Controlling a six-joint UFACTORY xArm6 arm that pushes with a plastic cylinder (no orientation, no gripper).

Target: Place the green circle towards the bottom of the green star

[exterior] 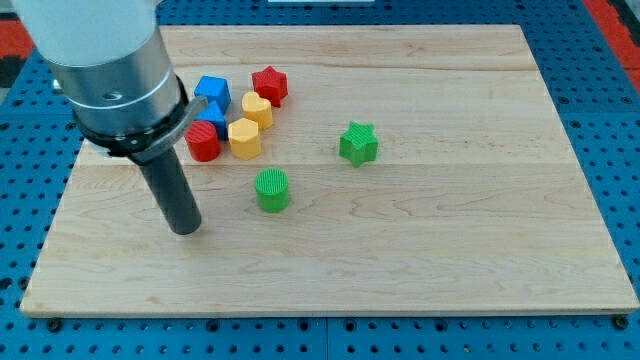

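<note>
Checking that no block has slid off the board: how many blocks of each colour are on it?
Green: 2, green circle and green star
Red: 2, red star and red circle
Yellow: 2
Blue: 2
Total: 8

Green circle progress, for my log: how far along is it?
Done: nothing evident. The green circle sits lower-left of the green star, apart from it. In hand: my tip is left of the circle, not touching. Left: push the circle rightward until it lies below the star.
</note>
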